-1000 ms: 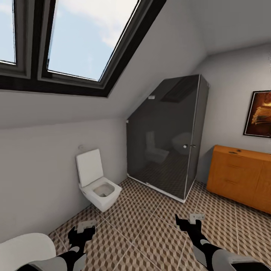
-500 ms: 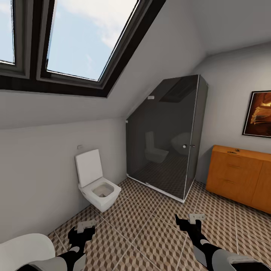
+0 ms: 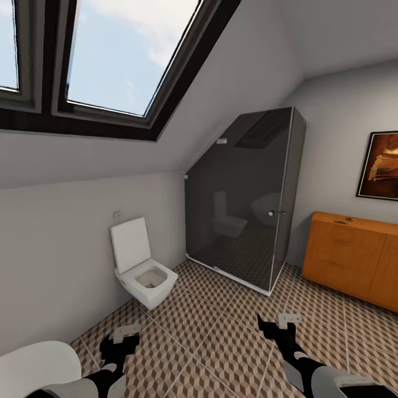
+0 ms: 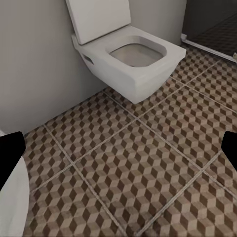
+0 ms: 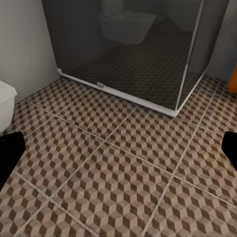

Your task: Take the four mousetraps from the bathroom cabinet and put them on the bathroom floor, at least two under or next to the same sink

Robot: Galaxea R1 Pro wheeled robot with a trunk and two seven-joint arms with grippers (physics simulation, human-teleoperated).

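Both arms low over the bathroom floor [image 3: 221, 342] — left gripper [image 3: 122, 335] and right gripper [image 3: 279, 323] spread apart, nothing held. Toilet [image 3: 145, 279] ahead-left, shower [image 3: 243, 204] mid. One cabinet [image 3: 351, 257] far right, nearer the right arm; dark bits on top, prob. mousetraps, can't count.

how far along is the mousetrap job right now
Nothing looks done: no traps lie on the tiled bathroom floor. In hand: nothing, the left claw and right claw are open and empty over the tiles. Left: reach the orange cabinet at the right wall, take out all four and set them down, two by a sink.
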